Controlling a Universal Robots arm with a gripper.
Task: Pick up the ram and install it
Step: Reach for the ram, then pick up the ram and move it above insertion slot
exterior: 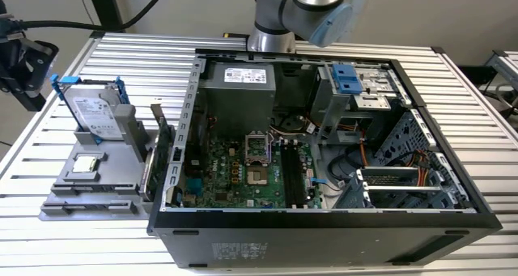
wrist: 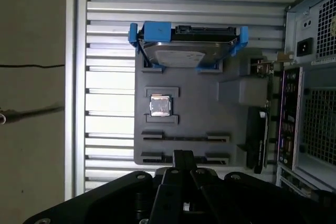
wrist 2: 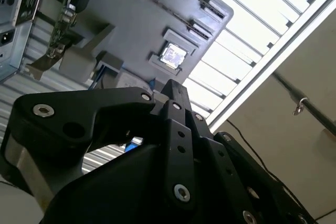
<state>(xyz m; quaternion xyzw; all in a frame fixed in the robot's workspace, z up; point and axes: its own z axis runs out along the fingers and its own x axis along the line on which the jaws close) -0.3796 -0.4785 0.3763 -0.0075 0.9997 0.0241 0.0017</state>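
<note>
1. Slatted metal table [exterior: 130,57]: bears every item below.
2. My gripper [wrist: 182,157]: black, jaws closed with the tips together, seen in both wrist views; I hang above the table, apart from everything on it.
3. Grey tray [wrist: 199,111]: below my tips, its narrow paired slots nearest them.
4. Processor chip [wrist: 160,105]: seated mid-tray.
5. Hard drive [wrist: 181,53]: silver in a blue frame, upright at the tray's end farthest from my tips.
6. Expansion card [wrist: 257,140]: on edge along the tray side next to the case.
7. Computer case [exterior: 324,220]: open, just beside the tray, to the exterior view's right of it.
8. Ram: I cannot tell its place; the long black motherboard slots [exterior: 295,173] are too dark to judge.
</note>
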